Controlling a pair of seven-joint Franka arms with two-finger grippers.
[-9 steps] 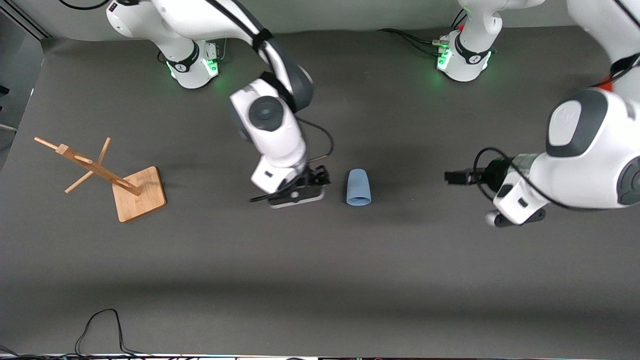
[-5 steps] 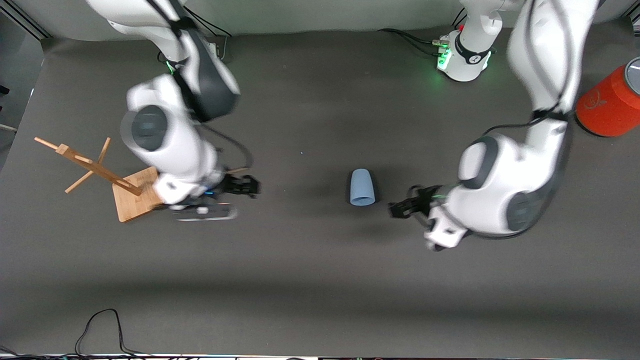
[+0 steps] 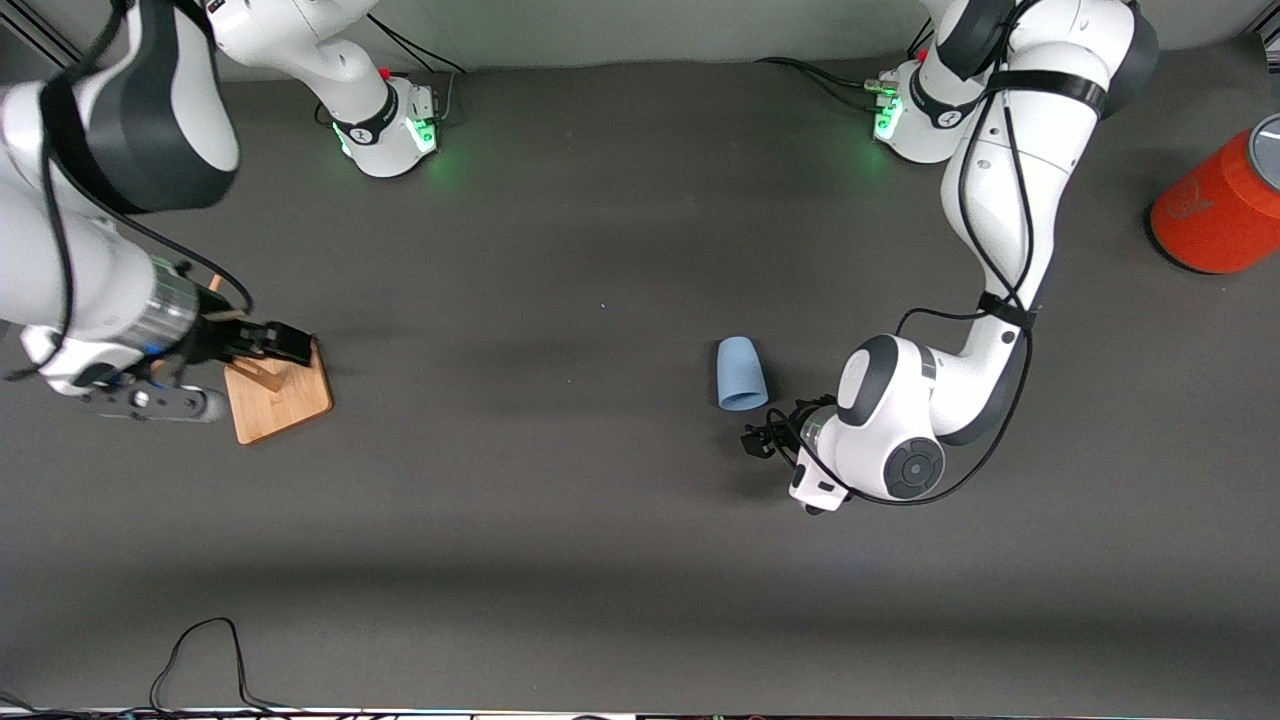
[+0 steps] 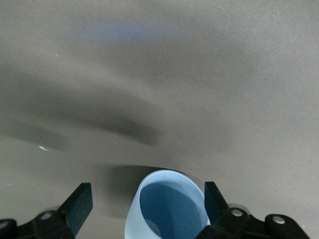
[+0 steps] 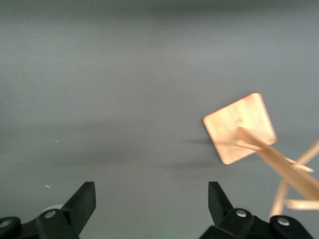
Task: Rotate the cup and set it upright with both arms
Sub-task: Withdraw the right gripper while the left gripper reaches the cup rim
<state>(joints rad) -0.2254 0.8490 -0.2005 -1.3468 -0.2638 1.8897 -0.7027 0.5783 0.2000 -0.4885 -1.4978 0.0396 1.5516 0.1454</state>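
The light-blue cup (image 3: pixel 742 373) lies on its side near the table's middle, its wide mouth turned toward the front camera. My left gripper (image 3: pixel 764 441) sits low at that mouth end, open. In the left wrist view the cup (image 4: pixel 169 209) shows its open mouth between the spread fingers (image 4: pixel 79 206), close to one of them, with no grip on it. My right gripper (image 3: pixel 287 342) is open and empty, up over the wooden rack's base at the right arm's end of the table. Between the right gripper's (image 5: pixel 152 203) fingers, the right wrist view shows only bare table.
The wooden rack (image 3: pixel 285 400) stands at the right arm's end, also seen as the rack (image 5: pixel 239 128) in the right wrist view. A large orange-red can (image 3: pixel 1215 215) stands at the left arm's end. A black cable (image 3: pixel 200 650) loops by the table's near edge.
The right arm swung away from the cup to the rack. The left arm came in to the cup's mouth. The cup slid slightly toward the left arm's end.
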